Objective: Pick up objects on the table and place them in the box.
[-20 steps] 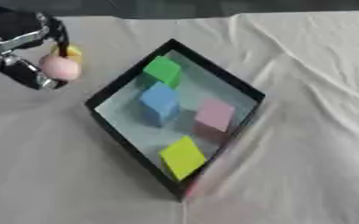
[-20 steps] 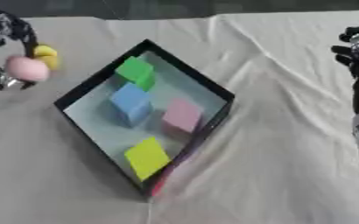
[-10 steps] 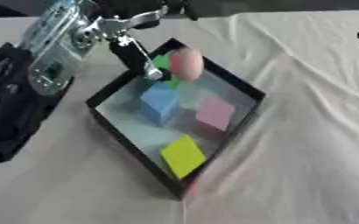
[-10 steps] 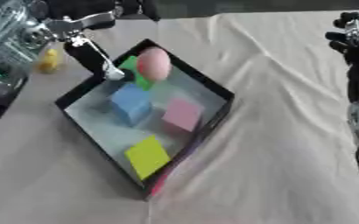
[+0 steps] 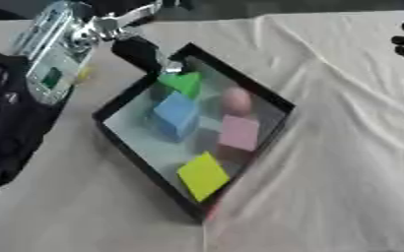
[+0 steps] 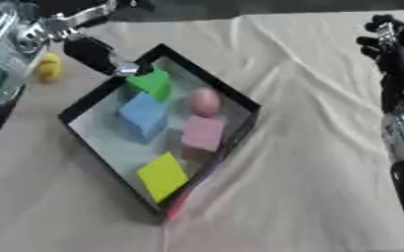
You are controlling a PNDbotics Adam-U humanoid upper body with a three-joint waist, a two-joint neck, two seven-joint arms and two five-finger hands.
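Note:
A black box [image 5: 266, 96] lies askew on the cloth and holds a green block [image 5: 184, 82], a blue block [image 5: 175, 115], a pink block [image 5: 238, 133] and a yellow block [image 5: 203, 174]. A pink egg-shaped ball [image 5: 235, 100] sits in the box between the green and pink blocks, with nothing holding it. My left hand [image 5: 141, 49] hovers over the box's far left corner, fingers spread and empty. At the right edge my right hand [image 6: 391, 47] rests open, away from the box. A small yellow thing [image 6: 49, 66] lies on the cloth left of the box.
My left arm [image 5: 33, 83] covers the table's left side beside the box. Wrinkled beige cloth [image 5: 343, 147] spreads to the right of the box and in front of it.
The left hand carried the pink ball from the table's left over the box and let it go. The ball now lies inside, and the hand's fingers have spread.

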